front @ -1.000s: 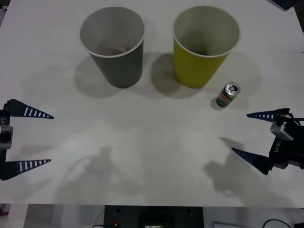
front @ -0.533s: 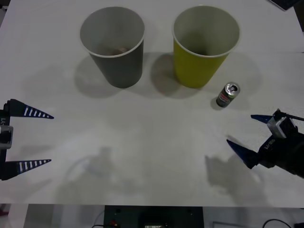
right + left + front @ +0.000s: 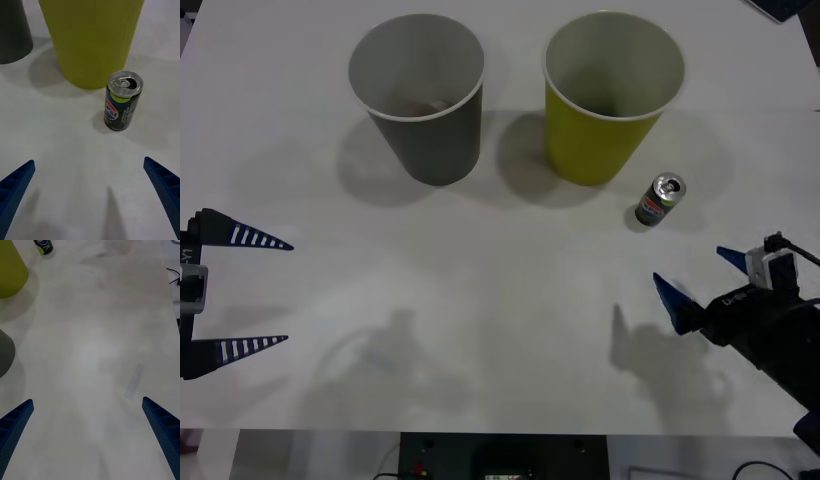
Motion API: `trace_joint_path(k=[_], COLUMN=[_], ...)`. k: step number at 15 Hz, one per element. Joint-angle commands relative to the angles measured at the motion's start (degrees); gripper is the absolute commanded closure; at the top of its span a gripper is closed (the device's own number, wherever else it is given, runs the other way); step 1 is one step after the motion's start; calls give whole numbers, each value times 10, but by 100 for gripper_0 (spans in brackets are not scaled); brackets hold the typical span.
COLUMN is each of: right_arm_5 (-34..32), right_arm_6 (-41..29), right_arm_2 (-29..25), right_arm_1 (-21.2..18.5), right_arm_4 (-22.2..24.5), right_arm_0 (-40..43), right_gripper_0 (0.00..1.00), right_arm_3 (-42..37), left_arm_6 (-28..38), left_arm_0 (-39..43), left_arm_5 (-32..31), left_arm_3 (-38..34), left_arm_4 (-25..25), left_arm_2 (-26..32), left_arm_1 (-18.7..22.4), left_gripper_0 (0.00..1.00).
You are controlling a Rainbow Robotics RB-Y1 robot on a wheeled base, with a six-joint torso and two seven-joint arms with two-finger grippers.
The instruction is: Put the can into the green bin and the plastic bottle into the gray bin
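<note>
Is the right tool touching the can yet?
Apart. In the right wrist view bare table lies between the can and both open fingers; the front view shows the right tool nearer the robot than the can.

Blue ribbed pincer fingers [image 3: 240,236], black wrists

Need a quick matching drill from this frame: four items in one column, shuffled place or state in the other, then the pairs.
Items:
1. can
2. green bin
3. gray bin
4. right pincer

Descriptions:
A. open, above the table near the right edge, nearer the robot than the can
B. upright at the back, on the robot's left side
C. standing on the table beside the green bin, on the robot's right of it
D. upright at the back, between the gray bin and the can

Pairs: 1-C, 2-D, 3-B, 4-A
</note>
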Motion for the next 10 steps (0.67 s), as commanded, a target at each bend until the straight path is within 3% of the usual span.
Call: trace_joint_path(k=[1,4,10], right_arm_5=[84,151,182], right_arm_6=[-92,-173,-248], right_arm_2=[99,173,180], right_arm_1=[39,91,153], right_arm_4=[80,127,156], right_arm_0=[-71,-127,-150], right_gripper_0=[0,0,0], right_arm_3=[69,155,243], left_arm_6=[0,0,0], left_arm_0=[0,0,0], left_arm_5=[0,0,0], left_arm_3=[0,0,0], left_arm_4=[0,0,0], left_arm_2=[0,0,0], left_arm_1=[0,0,0], left_gripper_0=[0,0,0])
